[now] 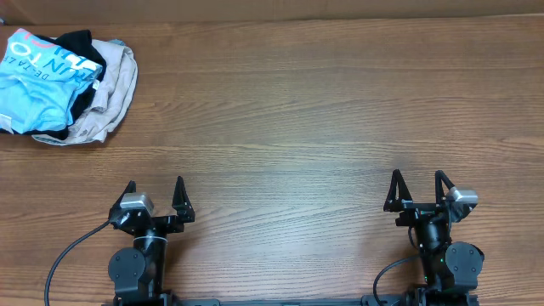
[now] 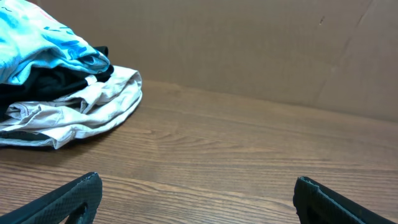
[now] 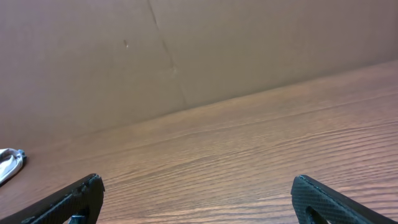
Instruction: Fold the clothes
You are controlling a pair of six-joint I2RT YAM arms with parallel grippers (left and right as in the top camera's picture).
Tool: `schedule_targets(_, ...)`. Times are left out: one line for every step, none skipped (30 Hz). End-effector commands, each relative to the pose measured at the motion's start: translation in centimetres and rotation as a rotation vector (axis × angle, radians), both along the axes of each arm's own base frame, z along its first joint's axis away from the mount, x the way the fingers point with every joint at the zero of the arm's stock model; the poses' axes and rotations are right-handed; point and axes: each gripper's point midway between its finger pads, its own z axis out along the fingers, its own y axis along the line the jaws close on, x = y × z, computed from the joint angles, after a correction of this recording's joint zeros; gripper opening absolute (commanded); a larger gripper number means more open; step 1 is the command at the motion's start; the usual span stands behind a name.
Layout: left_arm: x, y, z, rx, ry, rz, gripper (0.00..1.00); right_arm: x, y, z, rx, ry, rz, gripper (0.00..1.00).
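Observation:
The sky-blue T-shirt [image 1: 38, 76] with white and pink lettering lies crumpled on top of a pile at the table's far left corner; it also shows in the left wrist view [image 2: 43, 40]. My left gripper [image 1: 155, 191] is open and empty near the front edge, just short of the pile; its fingers frame bare wood in the left wrist view [image 2: 198, 193]. My right gripper [image 1: 418, 183] is open and empty at the front right, and its own view [image 3: 198, 193] shows bare wood between the fingers.
A black garment [image 1: 85, 51] and a beige garment [image 1: 115, 89] lie under and beside the blue shirt in the same pile; both show in the left wrist view, black [image 2: 43, 84] and beige [image 2: 93, 106]. A brown cardboard wall [image 2: 249, 43] stands along the table's far edge.

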Motion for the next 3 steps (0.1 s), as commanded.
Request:
schedule_targets(-0.04,0.34,-0.03,-0.005,-0.005,0.018,1.00,-0.02,0.20,-0.13,0.004,-0.006,0.010,1.00)
schedule_targets(-0.04,0.34,-0.04,-0.005,-0.005,0.018,1.00,-0.02,0.20,-0.13,0.004,-0.006,0.010,1.00)
schedule_targets(-0.04,0.34,-0.03,-0.005,-0.005,0.018,1.00,-0.02,0.20,-0.13,0.004,-0.006,0.010,1.00)
